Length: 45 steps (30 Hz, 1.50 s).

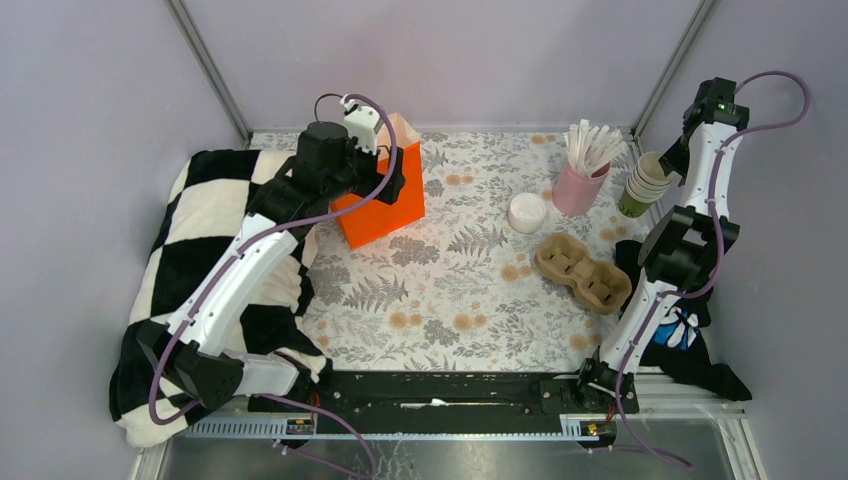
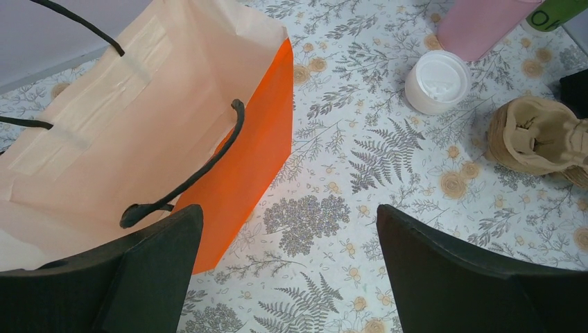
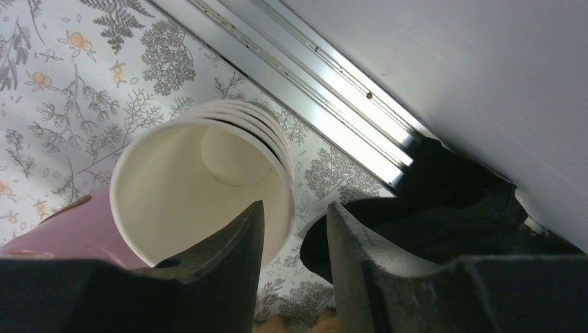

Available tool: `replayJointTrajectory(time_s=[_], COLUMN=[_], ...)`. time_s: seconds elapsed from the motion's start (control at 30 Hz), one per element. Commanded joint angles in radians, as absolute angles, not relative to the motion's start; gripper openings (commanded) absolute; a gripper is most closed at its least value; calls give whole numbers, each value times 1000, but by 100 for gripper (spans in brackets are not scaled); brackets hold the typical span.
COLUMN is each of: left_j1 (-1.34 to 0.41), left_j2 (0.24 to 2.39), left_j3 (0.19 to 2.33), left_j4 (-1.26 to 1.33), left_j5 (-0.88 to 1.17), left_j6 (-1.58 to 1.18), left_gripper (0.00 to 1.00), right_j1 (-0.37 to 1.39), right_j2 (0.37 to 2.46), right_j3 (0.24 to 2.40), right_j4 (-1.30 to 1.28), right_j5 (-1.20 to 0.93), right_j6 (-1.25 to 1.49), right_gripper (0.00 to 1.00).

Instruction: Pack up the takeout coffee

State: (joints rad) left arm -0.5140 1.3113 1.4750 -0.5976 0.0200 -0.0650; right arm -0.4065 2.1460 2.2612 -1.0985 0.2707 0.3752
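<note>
At the far left of the table, a black-and-white checked cloth [image 1: 200,260] lies bunched under the left arm. That arm reaches over it towards an orange paper bag [image 1: 385,205], which stands upright with its mouth open and its black cord handles loose. The left gripper [image 2: 291,277] hangs above the bag's near corner with its fingers [image 2: 139,277] spread wide and holding nothing. One finger is over the bag's edge and the other is over the floral table cover [image 1: 450,300].

Right of the bag, past a stretch of bare cover, a short stack of white lids sits on the cover. It is just beside a pink cup [image 1: 580,185] full of pale sticks. It is also close behind the brown pulp carrier [image 1: 583,270], not touching the carrier and not in any of its holes. Neither gripper is near it.

Further right, by the metal rail, a stack of lidless green cups [image 1: 645,185] leans slightly. The right gripper [image 3: 295,236] hovers at the top cup's rim with its fingers [image 3: 222,277] parted by a narrow gap. One finger is over the cream inside and the other is outside the wall. I cannot tell whether either touches the rim. Dark fabric [image 3: 430,208] lies beside the stack against the right wall.
</note>
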Motion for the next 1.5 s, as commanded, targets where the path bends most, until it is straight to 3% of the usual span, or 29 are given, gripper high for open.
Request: replayJointTrajectory(time_s=[0.0,0.33,0.8,1.47], left_j1=[-503,-492,-488,-529], left_j2=[1322,1318,1298,1246], left_j3=[1518,1506,1496,1488], left_j4=[-536,-535,-535,-550], left_j5=[43,42,34,20], left_j6=[-78,-76,-69,-57], left_gripper=[99,99,99,99], right_j1=[-405,-405,-405,-403], right_j2=[2174,2190,2175,1919], right_j3=[2333,2334,2341,2402], right_j4=[-1097,-1096,-1104,-1093], right_j5=[264,227,218,218], right_j6=[402,425,443,459], right_gripper=[44,31,0,0])
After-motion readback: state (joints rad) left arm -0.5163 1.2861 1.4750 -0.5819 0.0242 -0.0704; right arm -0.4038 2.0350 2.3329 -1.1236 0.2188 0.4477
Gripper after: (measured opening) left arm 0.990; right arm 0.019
